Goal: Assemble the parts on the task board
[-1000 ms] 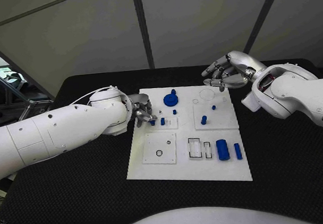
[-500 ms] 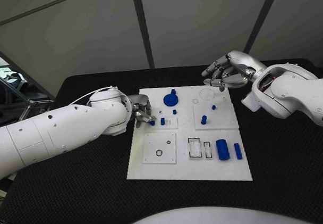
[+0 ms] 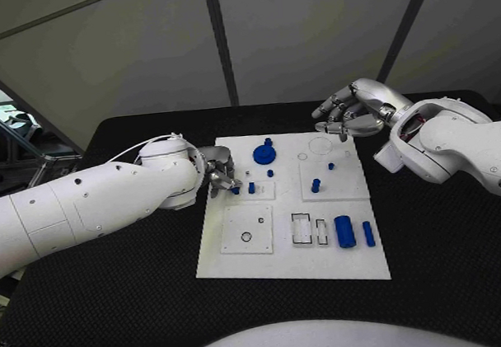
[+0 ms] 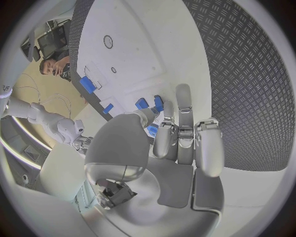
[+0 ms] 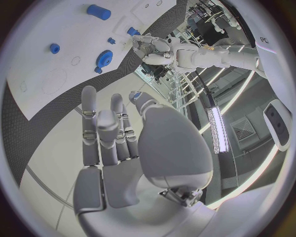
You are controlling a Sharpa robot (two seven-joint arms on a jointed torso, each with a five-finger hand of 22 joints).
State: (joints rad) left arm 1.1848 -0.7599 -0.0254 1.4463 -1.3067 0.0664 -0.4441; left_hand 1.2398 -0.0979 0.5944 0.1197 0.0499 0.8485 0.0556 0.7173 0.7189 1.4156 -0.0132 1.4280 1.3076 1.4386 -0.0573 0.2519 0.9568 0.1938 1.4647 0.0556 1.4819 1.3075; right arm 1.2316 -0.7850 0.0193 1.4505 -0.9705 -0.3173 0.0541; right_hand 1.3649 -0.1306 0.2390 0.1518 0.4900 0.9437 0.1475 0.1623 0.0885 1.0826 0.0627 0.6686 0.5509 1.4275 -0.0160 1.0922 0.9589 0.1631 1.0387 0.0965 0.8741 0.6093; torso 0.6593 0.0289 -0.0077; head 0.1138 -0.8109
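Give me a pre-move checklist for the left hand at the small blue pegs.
1. Left hand at the task board's left edge beside the small blue pegs: ok.
2. Left hand holding a peg: cannot tell.
3. Right hand off the board, holding nothing: ok.
4. Blue gear away from the left fingers: ok.
5. Large blue cylinder lying undisturbed near the front: ok.

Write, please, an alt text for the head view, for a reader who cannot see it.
A white task board lies on a black table between two white robot arms. The left hand reaches to small blue parts at the board's left edge, while the right hand hovers beyond its far right corner, holding nothing. A blue gear and a blue cylinder sit on the board.
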